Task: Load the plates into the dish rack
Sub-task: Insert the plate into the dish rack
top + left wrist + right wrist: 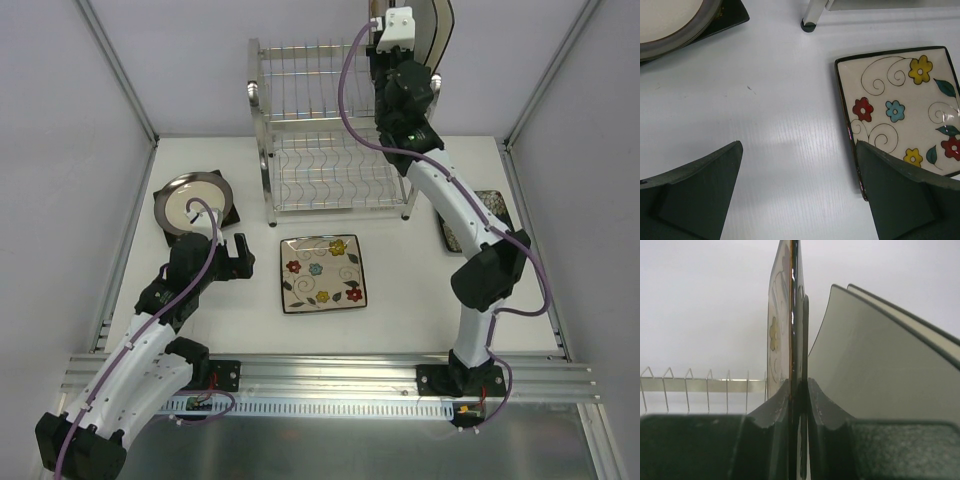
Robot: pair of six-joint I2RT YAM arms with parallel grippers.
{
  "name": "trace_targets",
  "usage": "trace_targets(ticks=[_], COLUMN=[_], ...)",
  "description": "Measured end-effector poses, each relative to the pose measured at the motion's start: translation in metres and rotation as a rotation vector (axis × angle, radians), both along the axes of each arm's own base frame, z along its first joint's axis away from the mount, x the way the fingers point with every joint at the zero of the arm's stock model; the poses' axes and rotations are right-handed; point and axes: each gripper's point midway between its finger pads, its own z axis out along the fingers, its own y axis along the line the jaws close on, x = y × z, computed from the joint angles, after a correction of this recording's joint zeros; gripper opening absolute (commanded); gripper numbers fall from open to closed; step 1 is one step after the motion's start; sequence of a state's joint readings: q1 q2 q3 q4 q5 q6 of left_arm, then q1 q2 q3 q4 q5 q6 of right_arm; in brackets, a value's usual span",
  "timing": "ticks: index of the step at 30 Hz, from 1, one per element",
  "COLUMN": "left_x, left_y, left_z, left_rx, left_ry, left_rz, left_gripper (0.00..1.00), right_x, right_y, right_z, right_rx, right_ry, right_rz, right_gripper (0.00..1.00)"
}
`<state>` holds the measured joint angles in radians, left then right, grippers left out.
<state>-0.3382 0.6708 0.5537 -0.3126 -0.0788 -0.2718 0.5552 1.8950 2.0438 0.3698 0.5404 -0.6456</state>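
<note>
The right gripper (799,390) is clamped on the rim of a flower-patterned plate (782,315) and holds it upright on edge, above the right rear corner of the dish rack (330,140). We keep the plate vertical, line its lower edge up with a gap between two wires (700,382), and lower it until the rim seats before letting go. The left gripper (236,256) hangs with its jaws wide apart over the table (400,320), between the round cream plate (190,200) and the colourful floral square plate (322,272). We keep it out of the way.
</note>
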Motion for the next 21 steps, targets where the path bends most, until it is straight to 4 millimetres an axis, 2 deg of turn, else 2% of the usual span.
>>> trace_targets(ticks=[10,15,21], left_x=[0.000,0.000,0.000], left_y=[0.000,0.000,0.000], left_z=[0.000,0.000,0.000], left_rx=[0.000,0.000,0.000], left_ry=[0.000,0.000,0.000], left_rz=[0.000,0.000,0.000], left_gripper=[0.99,0.99,0.99], right_x=[0.006,0.011,0.024], right_y=[0.003,0.002,-0.001], right_z=[0.021,0.019,0.008], right_rx=[0.003,0.008,0.004], right_ry=[-0.066,-0.076,-0.071], right_rz=[-0.009,-0.015,-0.032], right_gripper=[0.00,0.00,0.01])
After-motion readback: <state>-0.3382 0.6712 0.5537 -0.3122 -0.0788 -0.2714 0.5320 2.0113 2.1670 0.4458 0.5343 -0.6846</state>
